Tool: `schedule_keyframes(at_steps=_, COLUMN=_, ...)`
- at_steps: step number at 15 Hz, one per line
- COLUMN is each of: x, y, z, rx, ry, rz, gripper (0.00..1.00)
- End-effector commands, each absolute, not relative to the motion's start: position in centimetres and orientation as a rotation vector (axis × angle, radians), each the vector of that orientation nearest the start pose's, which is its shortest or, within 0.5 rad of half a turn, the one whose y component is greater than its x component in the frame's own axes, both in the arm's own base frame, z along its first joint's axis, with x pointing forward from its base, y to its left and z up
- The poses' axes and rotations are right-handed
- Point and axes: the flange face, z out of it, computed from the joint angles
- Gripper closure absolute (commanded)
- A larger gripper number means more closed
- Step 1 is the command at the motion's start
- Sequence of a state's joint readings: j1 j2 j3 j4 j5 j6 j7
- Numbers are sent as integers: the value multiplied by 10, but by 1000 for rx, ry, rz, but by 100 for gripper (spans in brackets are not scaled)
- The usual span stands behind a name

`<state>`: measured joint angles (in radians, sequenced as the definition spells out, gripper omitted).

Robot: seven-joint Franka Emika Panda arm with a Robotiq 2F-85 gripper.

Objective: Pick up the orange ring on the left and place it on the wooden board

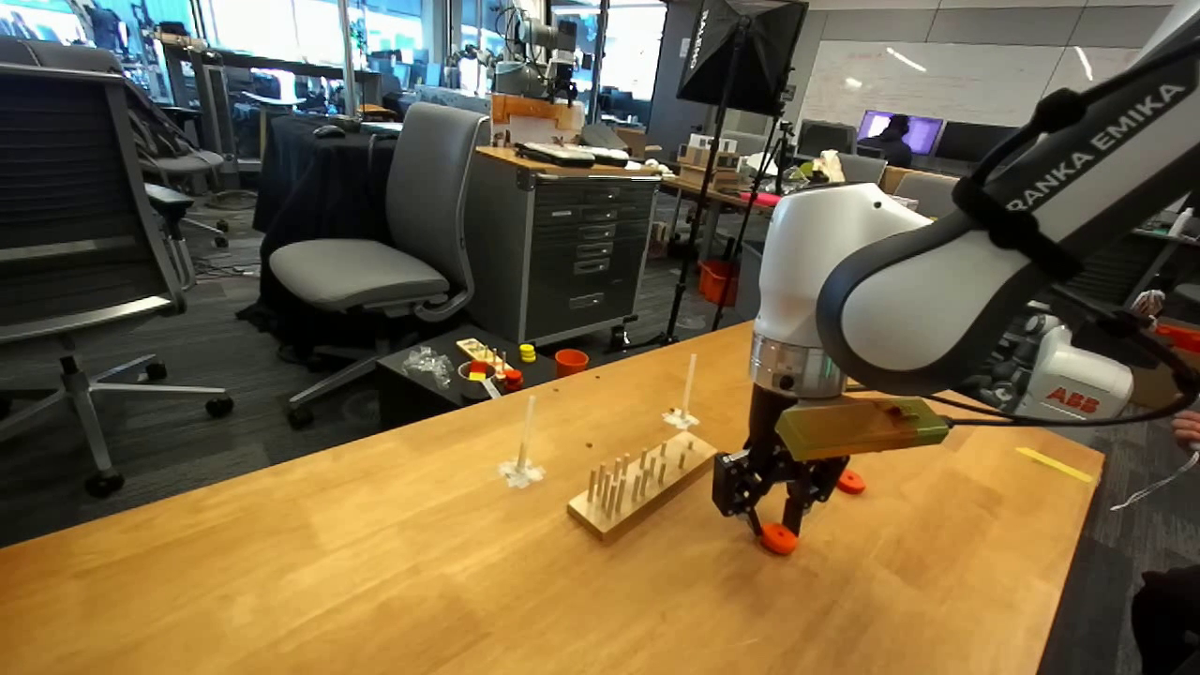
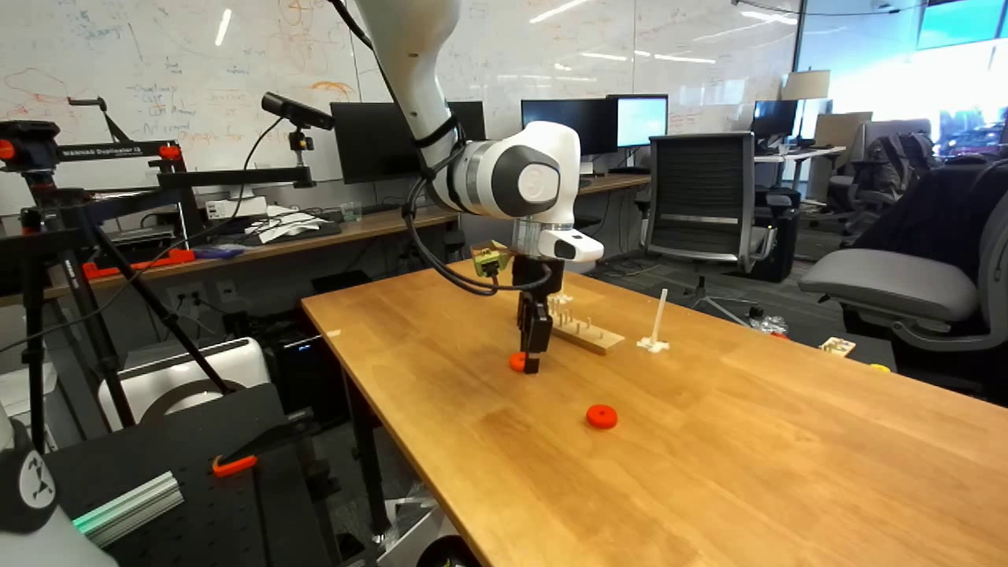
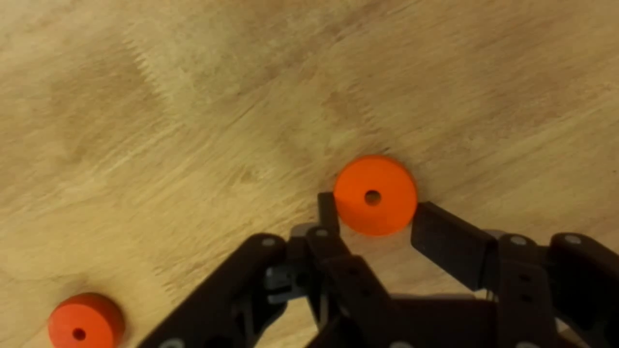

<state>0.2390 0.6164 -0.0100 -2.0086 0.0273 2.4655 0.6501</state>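
Right up front in an exterior view it's the orange ring, down at the tabletop, and the gripper has it pinched, the fingertips against opposite sides of its rim in the wrist view! Near the ring but apart from it lies the pegged wooden board. Partly behind the gripper, the redder twin ring rests flat on the wood. Further back, a thin pin stands upright beside the board, then a second pin past its far end, and beyond the table edge an orange cup, a grey chair, a drawer cabinet
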Motion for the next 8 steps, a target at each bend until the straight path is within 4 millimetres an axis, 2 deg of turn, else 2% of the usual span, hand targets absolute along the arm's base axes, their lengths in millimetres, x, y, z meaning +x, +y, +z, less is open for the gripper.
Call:
schedule_keyframes(at_steps=1, x=568, y=125, z=132, rx=-3107, ry=676, rz=228, gripper=81)
schedule_keyframes(at_steps=8, x=585, y=125, z=149, rx=-3157, ry=641, rz=167, gripper=81)
